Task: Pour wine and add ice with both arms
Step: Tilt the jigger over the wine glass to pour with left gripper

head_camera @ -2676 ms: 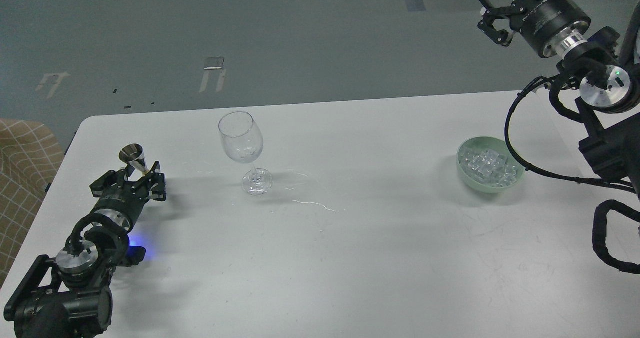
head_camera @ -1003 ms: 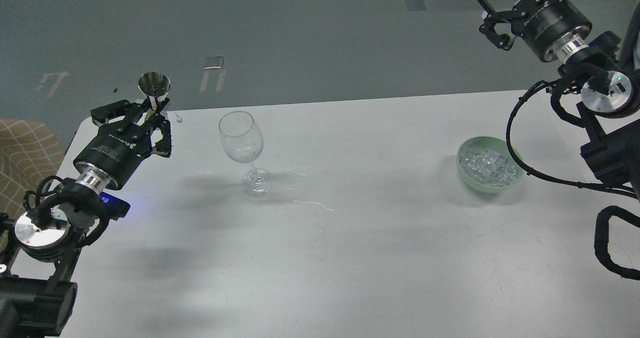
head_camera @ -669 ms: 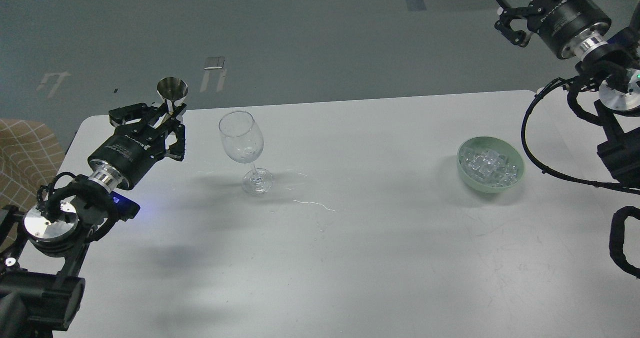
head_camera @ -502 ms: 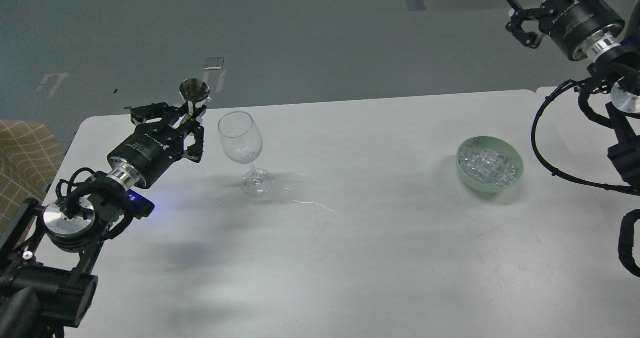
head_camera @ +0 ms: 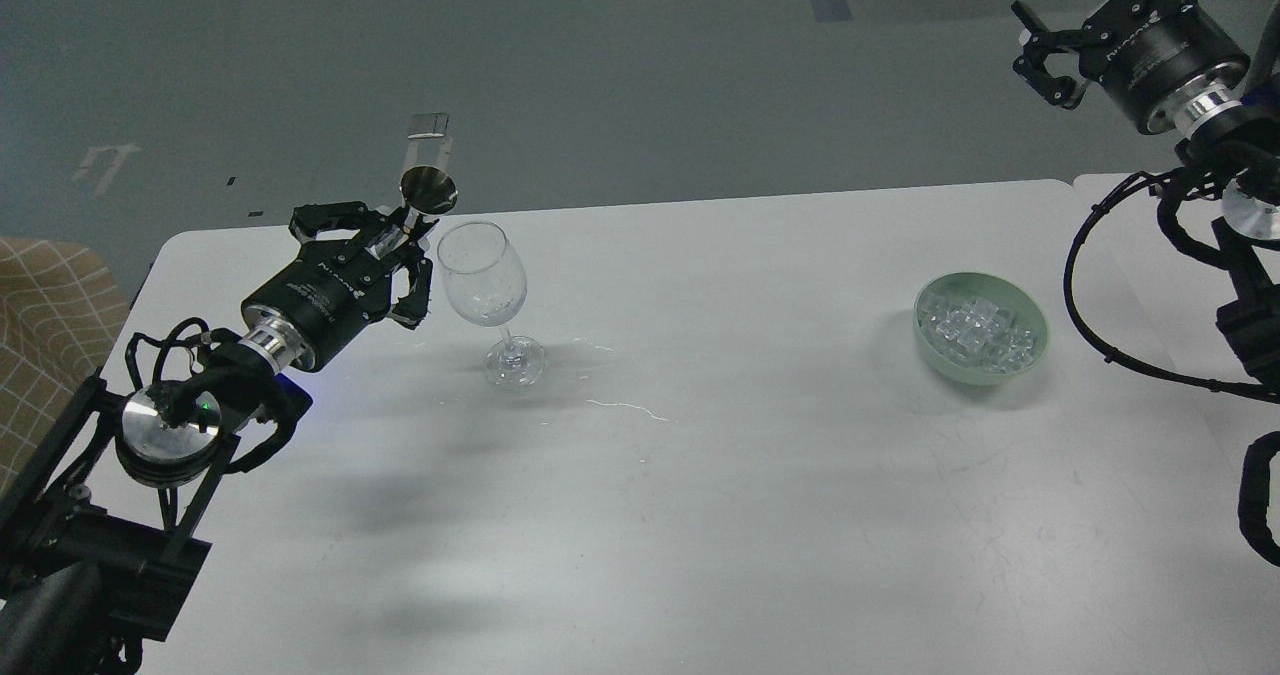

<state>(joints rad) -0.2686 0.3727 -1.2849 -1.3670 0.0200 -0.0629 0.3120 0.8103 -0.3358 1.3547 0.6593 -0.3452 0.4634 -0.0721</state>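
A clear wine glass [head_camera: 484, 290] stands upright on the white table [head_camera: 700, 435], left of centre. My left gripper [head_camera: 395, 240] is shut on a small steel measuring cup [head_camera: 427, 195], held just left of the glass's rim and level with it. A pale green bowl [head_camera: 982, 328] filled with many small clear ice cubes [head_camera: 975, 330] sits at the right. My right gripper [head_camera: 1045, 50] is open and empty, raised high above and beyond the bowl at the far right.
A few thin streaks of spilled liquid [head_camera: 625, 407] lie on the table right of the glass foot. A beige checked chair [head_camera: 45, 325] stands past the table's left edge. Grey floor lies beyond the far edge.
My left gripper has lifted the steel cup off the table and carried it right, up to the glass's rim. My right arm has drifted a little to the right, staying raised and open.
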